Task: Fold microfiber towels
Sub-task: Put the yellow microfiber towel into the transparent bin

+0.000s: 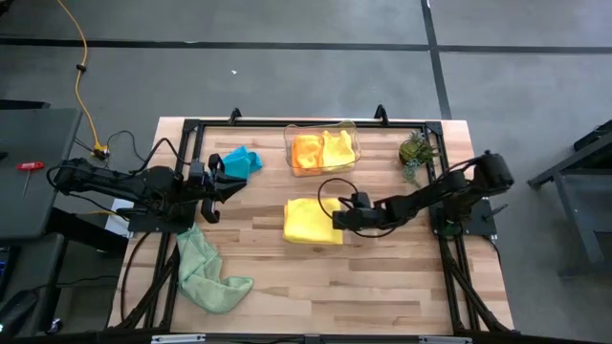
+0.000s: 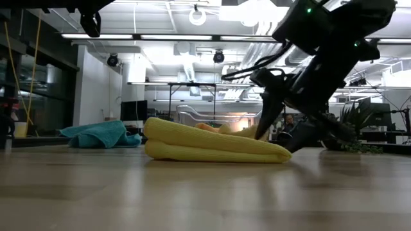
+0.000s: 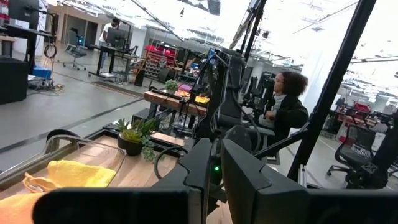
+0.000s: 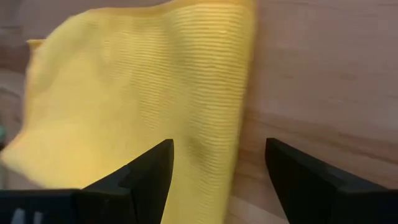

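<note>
Right gripper fingers fill the bottom of its wrist view, spread wide hanging with the right edge between them of the folded yellow towel in the middle of the table. From the low view that towel is already doubled over, a soft fat roll lying flat on the wood.

Handling-wise, these are light, floppy cloths with a ribbed, grippy surface, so no slipping and nothing to break. They'll sag and unfold if lifted by one point though. My guess is the best place to pinch is right at an edge or corner, going low enough to catch all layers at once.

Left gripper sits over on the left side near the teal-blue towel, which is bunched up toward the far edge; its fingers look nearly pressed together and I can't see anything pinched in them.

Light green towel is crumpled at the near left, not folded yet.

Containers: one clear plastic bin at the far middle, holding an orange towel and a second yellow towel side by side, both looking loosely folded. A small potted plant stands just right of it.
</note>
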`<state>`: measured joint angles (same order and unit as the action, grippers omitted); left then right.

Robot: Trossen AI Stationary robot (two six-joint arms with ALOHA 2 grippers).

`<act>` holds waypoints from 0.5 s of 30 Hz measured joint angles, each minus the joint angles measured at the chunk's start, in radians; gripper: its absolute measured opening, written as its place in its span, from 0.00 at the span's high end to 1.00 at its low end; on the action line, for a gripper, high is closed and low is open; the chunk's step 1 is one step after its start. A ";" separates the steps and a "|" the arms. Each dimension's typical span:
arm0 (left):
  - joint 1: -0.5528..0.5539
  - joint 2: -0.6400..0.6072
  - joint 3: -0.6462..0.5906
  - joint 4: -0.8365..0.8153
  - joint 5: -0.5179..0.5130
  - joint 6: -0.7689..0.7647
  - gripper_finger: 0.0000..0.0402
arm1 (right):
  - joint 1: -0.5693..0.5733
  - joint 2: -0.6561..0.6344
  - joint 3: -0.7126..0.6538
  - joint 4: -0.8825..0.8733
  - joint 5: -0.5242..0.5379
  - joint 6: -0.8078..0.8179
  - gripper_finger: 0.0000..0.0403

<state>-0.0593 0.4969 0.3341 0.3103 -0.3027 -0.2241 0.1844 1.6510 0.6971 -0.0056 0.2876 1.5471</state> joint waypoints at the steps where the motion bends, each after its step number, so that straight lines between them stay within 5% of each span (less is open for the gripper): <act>1: 0.000 0.000 0.000 0.000 0.000 0.000 0.92 | 0.000 0.002 -0.001 0.022 0.000 -0.012 0.39; 15: 0.000 0.000 0.000 -0.007 0.000 -0.010 0.92 | -0.035 0.118 0.144 -0.058 -0.139 -0.063 0.39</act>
<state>-0.0597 0.4973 0.3344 0.3031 -0.3027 -0.2337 0.1490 1.7687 0.8407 -0.0635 0.1481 1.4837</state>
